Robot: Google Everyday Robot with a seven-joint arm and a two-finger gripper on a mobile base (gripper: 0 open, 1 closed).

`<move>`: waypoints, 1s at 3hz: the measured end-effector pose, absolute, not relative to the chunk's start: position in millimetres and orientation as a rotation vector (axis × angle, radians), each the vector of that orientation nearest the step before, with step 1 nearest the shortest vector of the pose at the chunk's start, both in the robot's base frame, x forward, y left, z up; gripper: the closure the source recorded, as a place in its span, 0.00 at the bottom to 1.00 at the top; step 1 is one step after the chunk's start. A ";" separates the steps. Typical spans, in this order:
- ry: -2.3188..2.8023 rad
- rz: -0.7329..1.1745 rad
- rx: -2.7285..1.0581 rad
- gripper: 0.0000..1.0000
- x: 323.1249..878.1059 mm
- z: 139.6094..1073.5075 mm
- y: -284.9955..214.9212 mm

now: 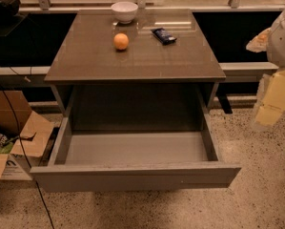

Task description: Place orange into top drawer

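- Gripper (pixel 271 104): far right edge of view, off the worktop's right side, over the floor, well above the drawer opening. It shows as a pale yellow smear, so can't tell if it's wide or narrow. Not carrying the orange.
- Arm (pixel 284 37): white segment just above the gripper, mostly cut by the frame edge. Looks parked off to the side, not reaching toward anything.
- Top drawer (pixel 132 175): left of and below the gripper, pulled well out. Grey inside, nothing in it.
- Worktop (pixel 132 63): left of the gripper, lower down.
- Dark snack packet (pixel 163 35): on the worktop, further back; nearest item to the gripper.
- Orange (pixel 121 41): well left of the gripper, past the packet and apart from it. Sits free on the worktop, nothing touching it.
- White bowl (pixel 124 11): just behind the orange, at the worktop's back edge.
- Cardboard box (pixel 13 123): furthest from the gripper, on the floor by the cabinet's left side.
- Progress: drawer is open, so prep looks done. Orange not yet grasped, so reach, pick, carry and release are all left. Early stage, imo.
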State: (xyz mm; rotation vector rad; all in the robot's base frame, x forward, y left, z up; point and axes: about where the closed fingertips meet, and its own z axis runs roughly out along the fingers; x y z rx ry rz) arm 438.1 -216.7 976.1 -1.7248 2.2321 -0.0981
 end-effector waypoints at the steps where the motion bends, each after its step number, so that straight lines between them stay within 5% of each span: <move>1: 2.232 -0.098 -1.725 0.00 438.1 976.1 -216.7; 3: 2.032 0.061 -1.537 0.00 483.7 993.1 -151.6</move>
